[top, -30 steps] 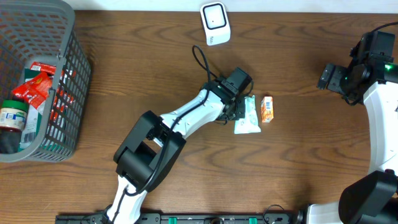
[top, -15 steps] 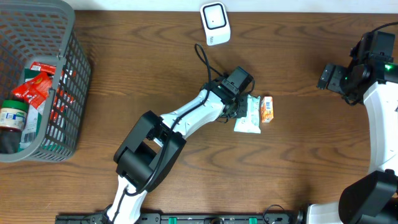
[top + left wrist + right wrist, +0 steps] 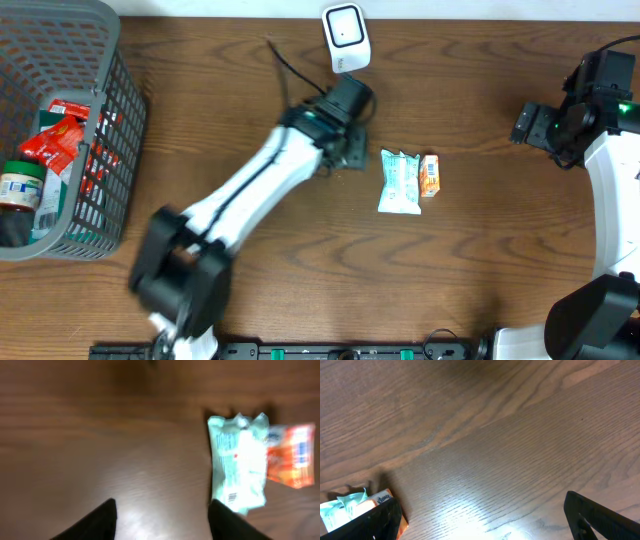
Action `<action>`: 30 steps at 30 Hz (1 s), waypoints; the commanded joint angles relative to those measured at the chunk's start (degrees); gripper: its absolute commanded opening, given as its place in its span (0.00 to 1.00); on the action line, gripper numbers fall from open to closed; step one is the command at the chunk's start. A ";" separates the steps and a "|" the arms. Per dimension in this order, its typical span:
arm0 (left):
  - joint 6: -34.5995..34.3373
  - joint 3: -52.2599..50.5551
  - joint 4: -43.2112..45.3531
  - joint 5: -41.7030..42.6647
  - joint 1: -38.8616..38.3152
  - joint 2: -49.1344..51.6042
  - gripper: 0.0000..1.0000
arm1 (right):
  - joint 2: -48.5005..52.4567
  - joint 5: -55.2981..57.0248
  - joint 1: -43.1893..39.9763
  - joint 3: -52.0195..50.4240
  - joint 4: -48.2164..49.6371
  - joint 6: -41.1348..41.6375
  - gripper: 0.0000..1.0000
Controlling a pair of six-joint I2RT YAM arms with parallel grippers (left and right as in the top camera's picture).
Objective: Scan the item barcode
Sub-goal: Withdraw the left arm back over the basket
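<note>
A mint-and-white packet (image 3: pixel 399 184) lies flat on the wooden table with a small orange packet (image 3: pixel 429 175) touching its right side. The white barcode scanner (image 3: pixel 346 37) stands at the table's far edge. My left gripper (image 3: pixel 350 154) hovers left of the packets, open and empty. In the left wrist view the mint packet (image 3: pixel 239 462) shows a small barcode near its lower end, the orange packet (image 3: pixel 292 455) lies beside it, and my gripper (image 3: pixel 162 516) has only bare table between its fingers. My right gripper (image 3: pixel 535 125) stands open at the far right, holding nothing.
A grey mesh basket (image 3: pixel 110 120) with several groceries stands at the left edge. In the right wrist view the orange packet (image 3: pixel 387 497) and mint packet (image 3: pixel 345 505) show at the lower left, beyond my open gripper (image 3: pixel 485 516).
My left gripper has opened, let go of the mint packet and swung back left and up toward the scanner. The packet stays on the table. The right arm has not moved.
</note>
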 commanded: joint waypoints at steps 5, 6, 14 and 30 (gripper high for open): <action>8.20 12.00 -12.07 -13.75 12.39 -15.26 0.63 | -0.15 0.31 -0.02 0.48 0.00 -0.02 0.99; 8.20 13.25 -12.94 -14.29 14.64 -16.37 0.63 | -0.15 0.31 -0.02 0.48 0.00 -0.02 0.99; 8.37 15.54 -14.71 -14.34 38.80 -23.04 0.75 | -0.15 0.31 -0.02 0.48 0.00 -0.02 0.99; 8.13 15.45 -22.32 -14.34 59.36 -21.84 0.86 | -0.15 0.31 -0.02 0.48 0.00 -0.02 0.99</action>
